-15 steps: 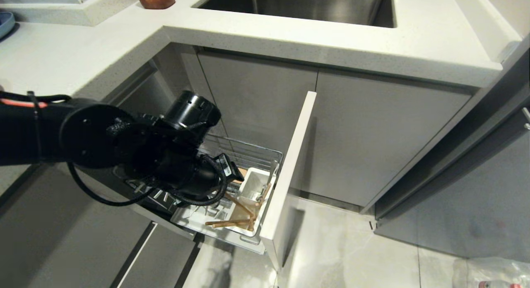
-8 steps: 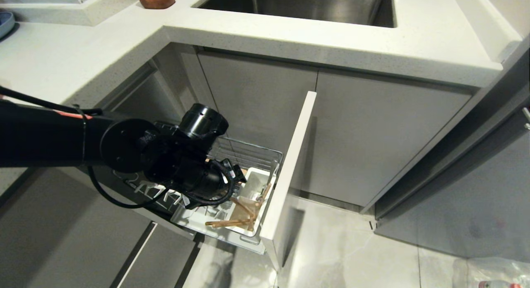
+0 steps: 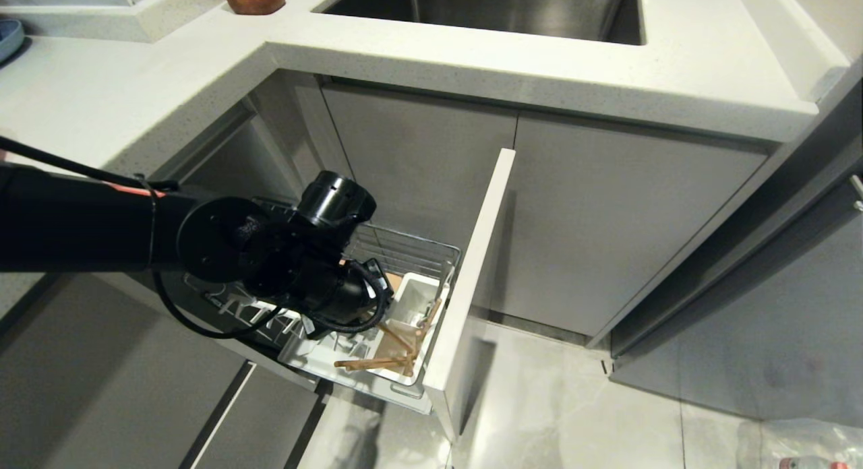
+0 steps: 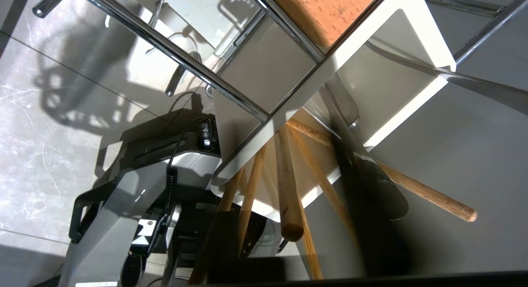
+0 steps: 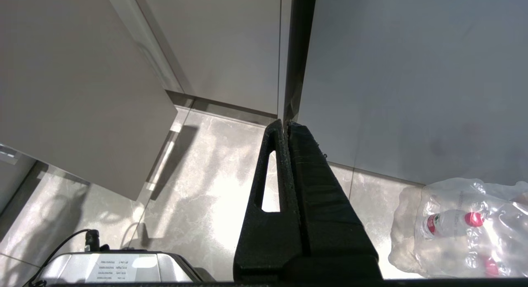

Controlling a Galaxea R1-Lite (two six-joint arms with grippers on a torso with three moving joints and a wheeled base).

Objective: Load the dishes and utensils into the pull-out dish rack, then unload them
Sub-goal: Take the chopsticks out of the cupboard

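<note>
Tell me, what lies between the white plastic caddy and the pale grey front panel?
Only the rack's chrome wire rim, seen in the head view, separates caddy from panel.

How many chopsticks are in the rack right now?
About five, all sticking out of the white utensil caddy: the first chopstick near its middle, the second chopstick angled out to one side. Fainter wooden streaks are chopsticks too.

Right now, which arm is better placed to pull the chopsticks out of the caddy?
Left. Its gripper is down inside the pull-out dish rack, right at the white caddy holding the chopsticks. The right gripper is shut and hangs low over the floor, away from the rack.
</note>
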